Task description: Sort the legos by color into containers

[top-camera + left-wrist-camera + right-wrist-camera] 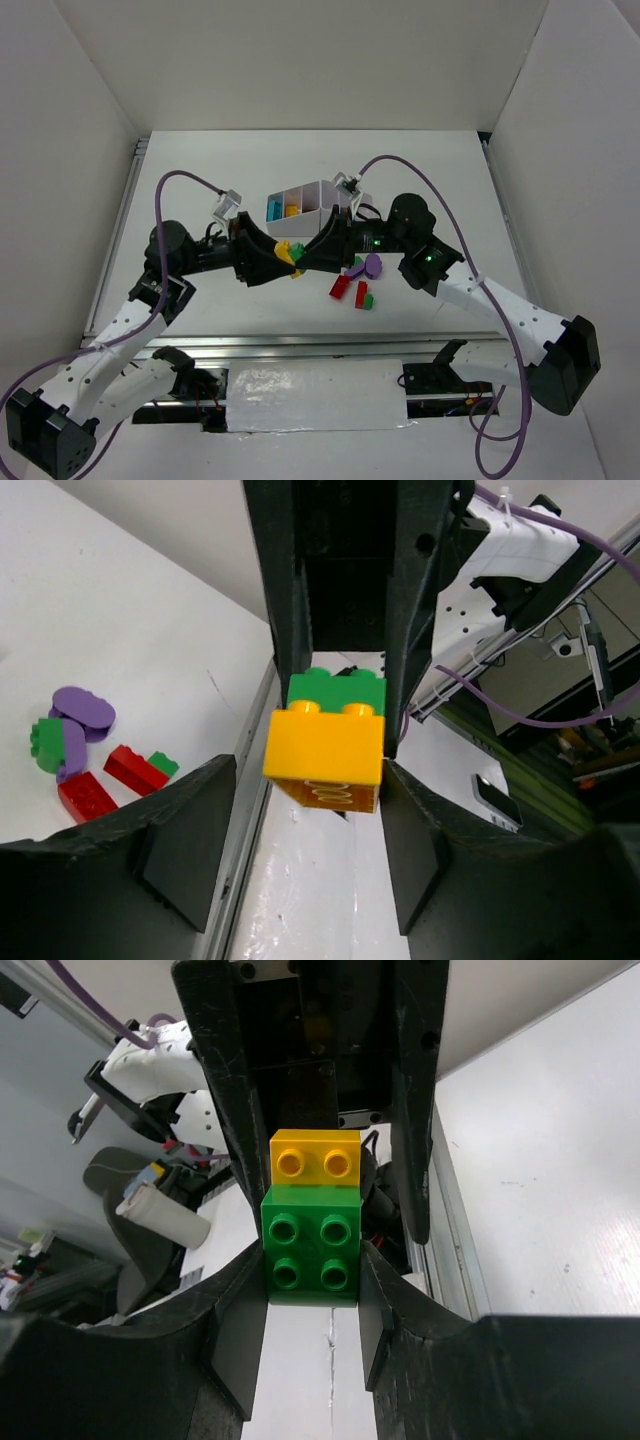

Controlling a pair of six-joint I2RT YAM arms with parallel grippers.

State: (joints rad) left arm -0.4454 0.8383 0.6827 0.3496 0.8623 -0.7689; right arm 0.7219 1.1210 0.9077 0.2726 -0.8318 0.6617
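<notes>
Right hand [312,1305] clamps green brick [311,1250]; left hand [305,850] half-open around yellow brick [323,745], seemingly clear one side.

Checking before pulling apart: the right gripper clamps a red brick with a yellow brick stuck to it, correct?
Not red: the right wrist view shows the right gripper clamping a green brick with the yellow brick stuck to it.

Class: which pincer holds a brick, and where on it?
The right pincer grips the green brick by its side walls; the yellow brick joined to it sits inside the open left pincer.
</notes>
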